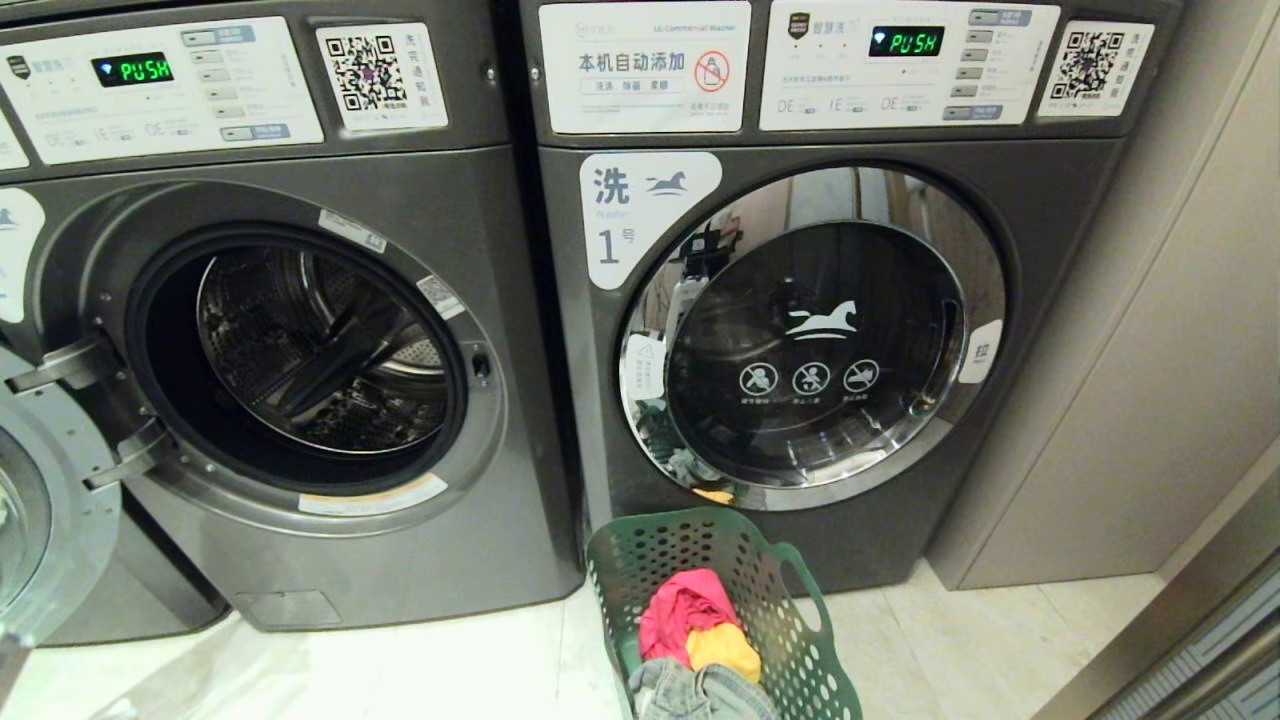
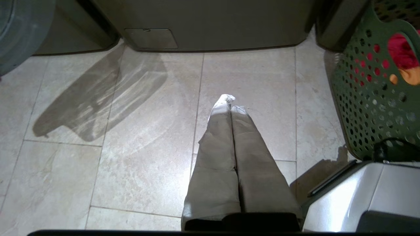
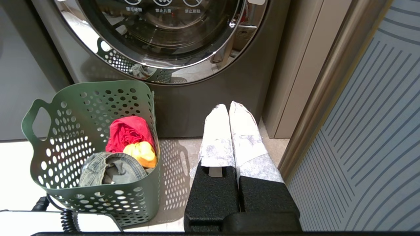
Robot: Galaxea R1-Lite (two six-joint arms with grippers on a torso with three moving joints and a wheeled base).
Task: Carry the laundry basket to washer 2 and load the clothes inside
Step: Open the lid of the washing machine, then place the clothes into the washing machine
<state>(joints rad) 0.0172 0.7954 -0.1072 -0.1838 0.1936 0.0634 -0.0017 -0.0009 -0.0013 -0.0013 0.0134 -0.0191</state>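
Only the head view is showing the open-doored washer [image 1: 300,340] beside the shut one labelled 1 [image 1: 810,340], with the laundry basket [image 1: 700,560] sitting before the latter. The left gripper [image 2: 231,101] is hanging over bare tiles, fingers pressed together, basket off to one side. The right gripper [image 3: 229,108], fingers likewise together, is pointing at washer 1's base, its view showing red, yellow and denim clothes [image 3: 126,150] piled inside the basket beside its fingers.

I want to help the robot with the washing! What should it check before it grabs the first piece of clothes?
1. Open washer's door swung aside: ok.
2. Its drum shows no clothes: ok.
3. Is it washer 2? Its number label is cut off: cannot tell.
4. Laundry basket on floor by washer 1, clothes inside: ok.
5. Left claw shut, holding nothing: must open first, not ok.
6. Right claw shut, empty, beside basket: ok.
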